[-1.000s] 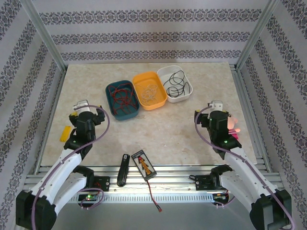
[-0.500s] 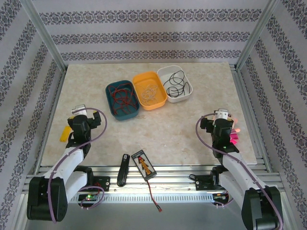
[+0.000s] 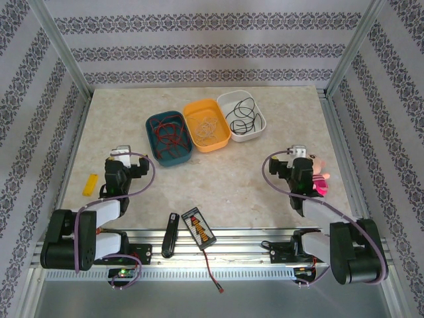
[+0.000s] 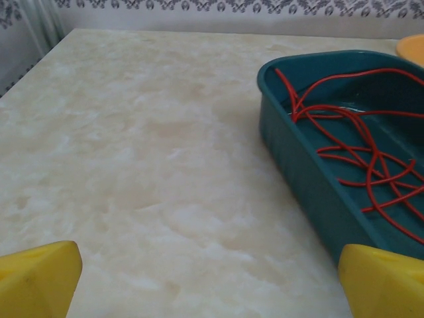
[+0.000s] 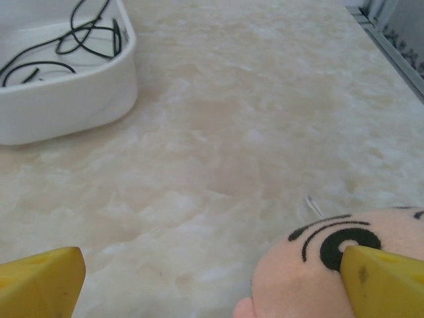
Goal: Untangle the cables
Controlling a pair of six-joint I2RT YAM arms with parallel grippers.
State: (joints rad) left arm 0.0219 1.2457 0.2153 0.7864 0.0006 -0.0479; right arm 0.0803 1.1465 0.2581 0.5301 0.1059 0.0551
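Our left tool [image 4: 212, 278] is standing wide open and is holding nothing. It is facing over the bare table [image 4: 132, 165] toward the teal tray [image 4: 305, 192], where the red cable [image 4: 358, 159] is lying in loose loops. Our right tool [image 5: 212, 278] is also gaping fully and is empty, but one yellow fingertip [image 5: 384, 285] is sitting right at the face of a pink plush toy [image 5: 298, 278]; we cannot tell if it is touching.

We are judging this the nearest danger: if that arm is advancing or closing from here, it is likely pushing or pinching the toy instead of a cable. The black cable [image 5: 59, 46] is resting in the white tray [image 5: 73, 99], and the pale cable [image 3: 207, 126] in the orange tray [image 3: 196, 104]. A low sweep of either tool could be catching a tray wall and spilling the loops together.

We are reading no brand or writing anywhere; the marks on the orange-striped device [image 3: 199, 226] are too small to tell.
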